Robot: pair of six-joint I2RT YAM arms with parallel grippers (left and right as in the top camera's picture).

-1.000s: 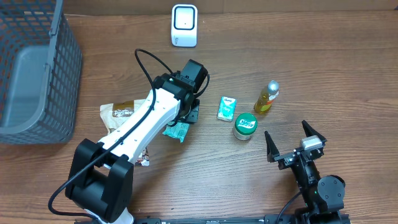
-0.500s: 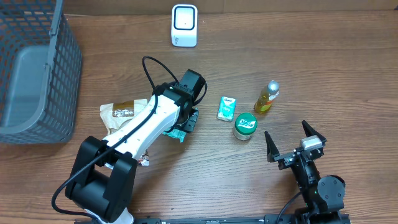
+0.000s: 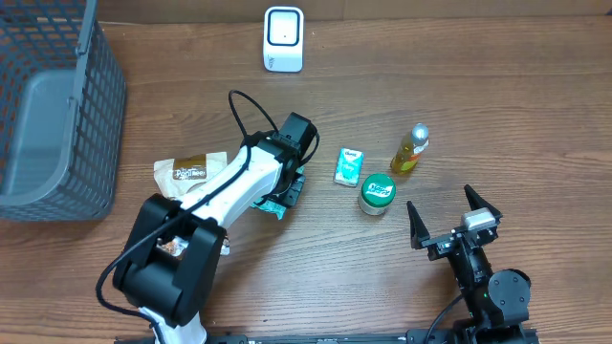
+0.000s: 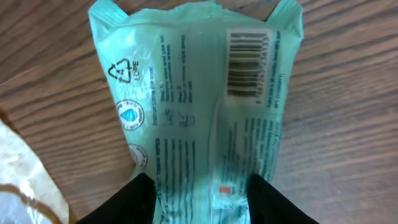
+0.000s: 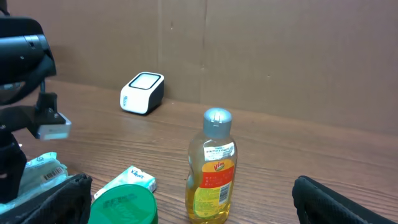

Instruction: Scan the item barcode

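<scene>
Left wrist view: the green packet [image 4: 193, 118], barcode [image 4: 250, 65] up, is being straddled on the table [image 4: 348, 124] at frame centre by the left gripper [image 4: 201, 190], clamped or loose being impossible to tell, while the right gripper [image 3: 442, 201] is being held apart.

Basket [image 3: 96, 115], oil bottle [image 3: 409, 149], jar [image 3: 377, 192]

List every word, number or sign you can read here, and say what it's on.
"LDPE", beside a recycling triangle: on the packet.
Barcode digits on the packet: too blurred to read.
Packet's fine print: too small to read.
"Vim", probably: on the bottle label.
Bag, box, lid: printed, but too blurred to read.
Scanner: no text visible.
</scene>
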